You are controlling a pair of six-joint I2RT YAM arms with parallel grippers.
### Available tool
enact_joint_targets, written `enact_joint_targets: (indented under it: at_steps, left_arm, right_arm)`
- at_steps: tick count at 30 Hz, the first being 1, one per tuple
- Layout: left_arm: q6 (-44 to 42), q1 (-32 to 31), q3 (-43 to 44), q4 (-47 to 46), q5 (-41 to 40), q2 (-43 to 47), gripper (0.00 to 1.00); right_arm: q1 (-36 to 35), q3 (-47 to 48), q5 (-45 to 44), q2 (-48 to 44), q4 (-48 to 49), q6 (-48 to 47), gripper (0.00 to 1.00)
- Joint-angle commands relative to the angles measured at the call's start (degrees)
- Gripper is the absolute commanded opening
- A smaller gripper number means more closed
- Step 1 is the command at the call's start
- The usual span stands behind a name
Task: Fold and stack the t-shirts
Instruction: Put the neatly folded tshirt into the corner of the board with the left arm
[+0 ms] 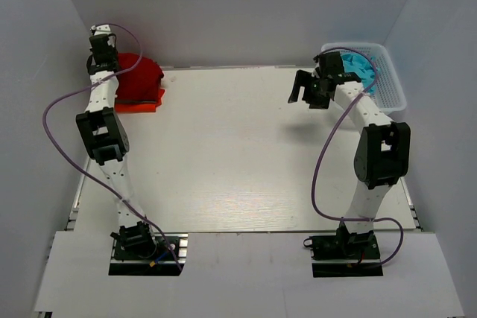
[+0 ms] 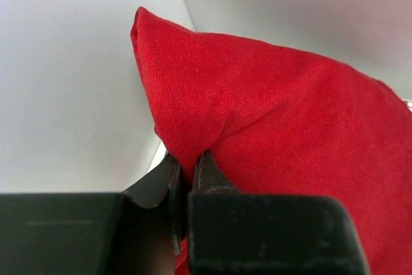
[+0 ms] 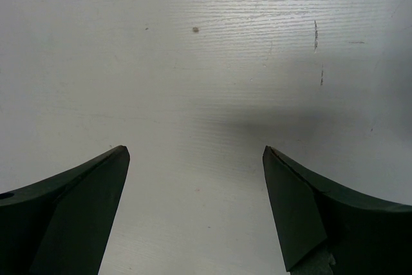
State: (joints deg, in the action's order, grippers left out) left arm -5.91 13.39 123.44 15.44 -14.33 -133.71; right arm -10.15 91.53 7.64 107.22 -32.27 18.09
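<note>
My left jaws are pressed together on a fold of the dark red t-shirt, the cloth pinched between my dark fingertips at the lower middle of the left wrist view. From that pinch the shirt rises to a blunt peak at the upper left of the frame and fans out wide toward the lower right, so its long axis slants from upper left to lower right. In the top view the same red t-shirt is a rounded bunch at the upper left, over the far left corner of the desk. Under it an orange t-shirt lies flat, its long side running left to right. My right jaws are spread wide above bare desk, pinching nothing. In the upper right, the turquoise t-shirts are heaped in the white basket.
</note>
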Motion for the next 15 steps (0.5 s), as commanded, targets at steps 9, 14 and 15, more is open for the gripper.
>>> enact_joint_targets:
  at_steps: [9, 14, 15]
  left_arm:
    - [4.24, 1.64, 4.26, 3.71, 0.53, 2.31, 1.0]
    - [8.36, 1.11, 2.96, 7.58, 7.0, 5.65, 1.0]
    - [8.98, 1.11, 1.82, 7.59, 8.34, 6.35, 1.0]
  right_arm:
    - [0.04, 4.19, 1.24, 0.28, -0.86, 1.95, 0.9]
    - [-0.13, 2.17, 1.06, -2.18, 1.06, 1.34, 0.9]
    - [-0.13, 0.86, 1.15, -2.28, 1.24, 0.82, 0.9]
